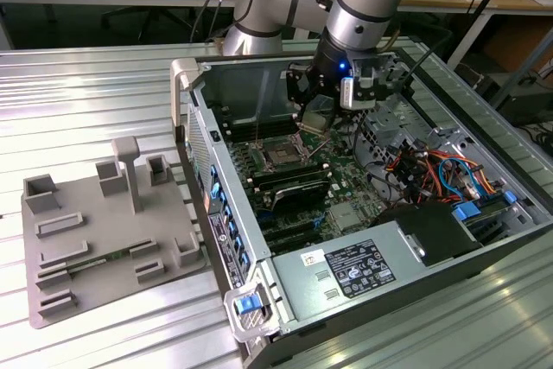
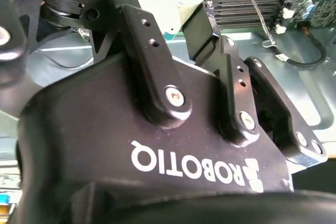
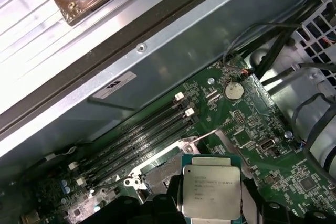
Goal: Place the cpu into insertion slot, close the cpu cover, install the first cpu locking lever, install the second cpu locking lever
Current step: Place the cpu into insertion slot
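Above the green motherboard (image 3: pixel 247 124), the pincer (image 1: pixel 316 120) grips the silver-grey square cpu (image 3: pixel 211 186).

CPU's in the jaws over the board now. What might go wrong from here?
The gripper holds the cpu between its jaws above the socket, apart from it. Lowering it off-square might jam it or damage the socket. A raised locking lever stands near the path and may snag the jaws.

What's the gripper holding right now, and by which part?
The small, flat, square silver-grey cpu, pinched by two opposite side edges between the fingers of the gripper.
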Tool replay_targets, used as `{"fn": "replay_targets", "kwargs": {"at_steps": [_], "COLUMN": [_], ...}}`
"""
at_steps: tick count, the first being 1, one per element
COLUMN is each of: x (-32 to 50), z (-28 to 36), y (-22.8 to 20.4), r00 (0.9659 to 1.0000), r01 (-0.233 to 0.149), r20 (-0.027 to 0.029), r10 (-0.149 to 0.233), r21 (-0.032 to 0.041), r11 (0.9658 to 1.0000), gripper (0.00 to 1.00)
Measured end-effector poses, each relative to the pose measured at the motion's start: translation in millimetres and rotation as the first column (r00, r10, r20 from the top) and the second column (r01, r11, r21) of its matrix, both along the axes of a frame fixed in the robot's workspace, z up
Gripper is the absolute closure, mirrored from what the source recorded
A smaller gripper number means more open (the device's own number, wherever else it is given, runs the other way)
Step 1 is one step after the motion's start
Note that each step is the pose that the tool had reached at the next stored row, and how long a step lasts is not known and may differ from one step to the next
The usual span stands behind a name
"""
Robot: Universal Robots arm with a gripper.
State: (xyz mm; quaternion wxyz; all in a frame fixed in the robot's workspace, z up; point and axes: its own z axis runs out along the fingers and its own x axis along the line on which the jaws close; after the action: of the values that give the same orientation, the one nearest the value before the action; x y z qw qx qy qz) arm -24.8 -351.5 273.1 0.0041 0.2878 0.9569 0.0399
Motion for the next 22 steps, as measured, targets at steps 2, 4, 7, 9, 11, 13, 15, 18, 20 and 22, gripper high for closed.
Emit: {"fn": "replay_targets", "kwargs": {"at_steps": [2,4,7,9,11,13,15,18,20,22], "x": [0.0,0.0,0.0,0.0,0.0,0.0,0.0,0.0,0.0,0.0], "z": [-0.3,-0.6,-1.6,-1.9,-2.4,-2.7,-3.2,-3.9,-4.2,-4.9], "y": [0.0,0.0,0.0,0.0,0.0,0.0,0.0,0.0,0.0,0.0], "r00": [0.9998,0.9994,0.9961,0.9943,0.9919,0.9894,0.9871,0.9838,0.9823,0.9791], "r01": [0.018,0.035,0.088,0.106,0.127,0.145,0.160,0.179,0.187,0.204], "r20": [0.0000,0.0000,0.0001,0.0001,0.0003,0.0003,0.0003,0.0003,0.0004,0.0005], "r10": [-0.018,-0.035,-0.088,-0.106,-0.127,-0.145,-0.160,-0.179,-0.187,-0.204], "r21": [-0.0006,-0.0013,-0.0025,-0.0032,-0.0039,-0.0042,-0.0046,-0.0048,-0.0052,-0.0054], "r11": [0.9998,0.9994,0.9961,0.9943,0.9919,0.9894,0.9871,0.9838,0.9823,0.9790], "gripper": [0.45,0.45,0.45,0.45,0.45,0.45,0.45,0.45,0.45,0.45]}}
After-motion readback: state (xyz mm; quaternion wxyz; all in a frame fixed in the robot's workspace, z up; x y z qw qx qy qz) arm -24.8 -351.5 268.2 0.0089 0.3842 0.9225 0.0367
